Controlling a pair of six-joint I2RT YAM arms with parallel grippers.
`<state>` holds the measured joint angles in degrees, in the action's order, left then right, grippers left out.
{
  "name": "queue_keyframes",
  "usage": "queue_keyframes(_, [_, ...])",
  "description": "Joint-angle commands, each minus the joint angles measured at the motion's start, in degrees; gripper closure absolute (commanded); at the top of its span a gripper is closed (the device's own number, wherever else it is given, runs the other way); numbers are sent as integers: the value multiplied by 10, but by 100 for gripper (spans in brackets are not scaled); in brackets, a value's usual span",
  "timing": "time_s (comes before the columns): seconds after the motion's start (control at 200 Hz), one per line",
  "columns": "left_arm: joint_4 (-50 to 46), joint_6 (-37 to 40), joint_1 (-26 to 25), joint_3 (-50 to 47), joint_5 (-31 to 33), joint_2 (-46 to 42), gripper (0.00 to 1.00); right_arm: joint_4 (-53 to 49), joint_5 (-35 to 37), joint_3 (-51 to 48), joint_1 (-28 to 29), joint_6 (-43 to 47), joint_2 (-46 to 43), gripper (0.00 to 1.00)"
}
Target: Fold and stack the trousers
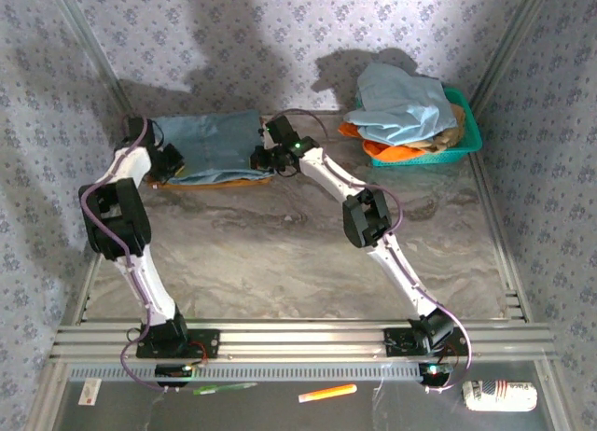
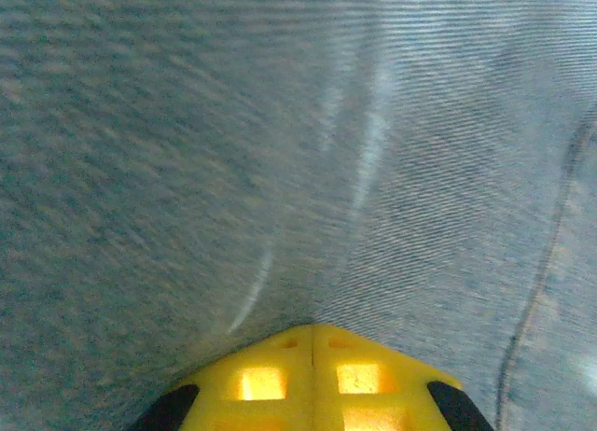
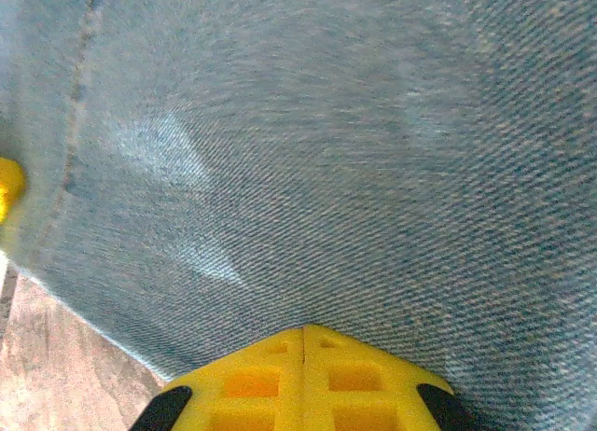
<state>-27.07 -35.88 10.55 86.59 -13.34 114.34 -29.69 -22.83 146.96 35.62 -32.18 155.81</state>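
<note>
Two pinches on the folded denim, far left of table

Logged as clenched at left gripper (image 2: 312, 330): yellow pads met edge to edge, creases of the trousers (image 2: 373, 170) running into the pinch. Same at right gripper (image 3: 303, 330), closed on cloth close to a hem, with bare table (image 3: 47, 375) just beside. Viewed from above: gripped at opposite ends of the trousers, folded to a rectangle at the far left, lying on a mustard-brown cloth (image 1: 229, 180). Judged as held at both ends to keep the fold square while seating it on the stack. Well apart to the right: teal basket (image 1: 472, 132), heaped with a paler blue garment (image 1: 401, 100).
</note>
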Motion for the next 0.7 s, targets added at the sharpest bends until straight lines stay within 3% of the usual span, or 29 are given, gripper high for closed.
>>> queue_keyframes(0.0, [38,-10,20,-14,58,-11,100,-22,4,11,-7,-11,24,91])
queue_keyframes(0.055, [30,-12,28,-8,63,-5,100,-24,13,7,-8,-8,25,84])
queue_keyframes(0.285, [17,25,46,18,91,21,100,-27,-11,4,-21,-19,35,70])
queue_keyframes(0.375, [-13,40,53,51,115,36,100,-74,23,42,-20,-6,28,56])
queue_keyframes(0.435, [-35,36,52,69,141,24,100,-109,34,73,-21,22,15,51])
queue_keyframes(0.635, [-70,30,10,83,168,-76,100,-122,13,11,-39,70,-129,47])
queue_keyframes(0.695, [-79,29,-11,65,189,-110,92,-119,55,-50,-42,70,-193,44])
